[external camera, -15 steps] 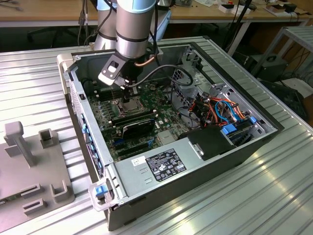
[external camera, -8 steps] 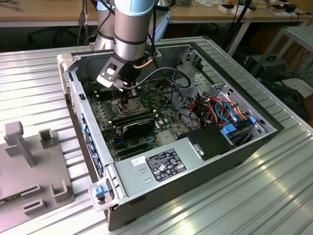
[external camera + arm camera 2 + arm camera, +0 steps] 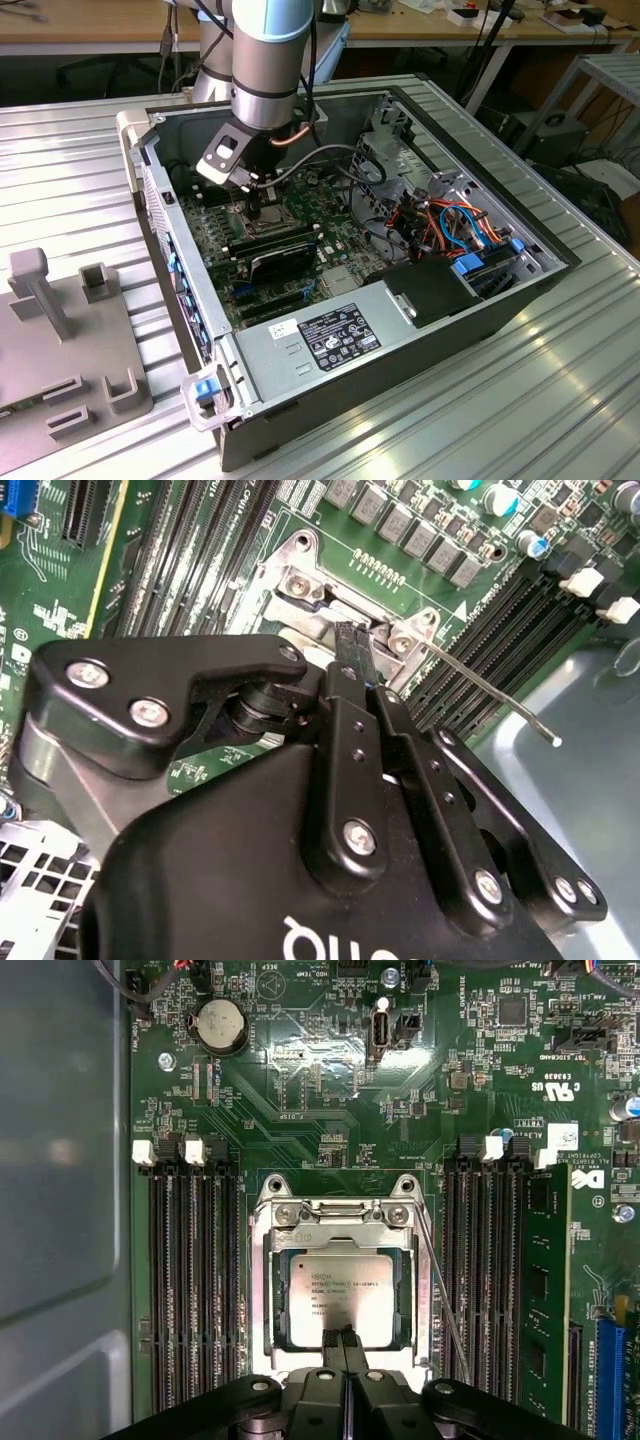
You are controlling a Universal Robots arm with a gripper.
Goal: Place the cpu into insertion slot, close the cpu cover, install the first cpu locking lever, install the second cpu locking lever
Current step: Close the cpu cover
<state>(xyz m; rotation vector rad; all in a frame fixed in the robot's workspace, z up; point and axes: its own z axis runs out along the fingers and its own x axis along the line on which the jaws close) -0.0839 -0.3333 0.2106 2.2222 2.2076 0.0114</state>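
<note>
The cpu (image 3: 345, 1288) lies flat in the insertion slot (image 3: 262, 224) on the green board, its silvery top showing. The cpu cover (image 3: 340, 1230) lies down around it, and the chip shows through its square window. My gripper (image 3: 343, 1337) is shut with nothing between its fingers. Its tips rest at the near edge of the chip, on or just above it. In the second wrist view the gripper (image 3: 350, 638) points down at the socket's metal frame. A thin wire locking lever (image 3: 490, 695) stands free and raised beside the socket, and it also runs along the socket's side (image 3: 445, 1310).
Long black memory slots (image 3: 195, 1290) flank the socket on both sides. A round battery (image 3: 218, 1025) sits further along the board. The grey case wall (image 3: 60, 1210) is close by. A black card (image 3: 280, 262), a power supply (image 3: 330, 335) and cables (image 3: 450, 225) crowd the case.
</note>
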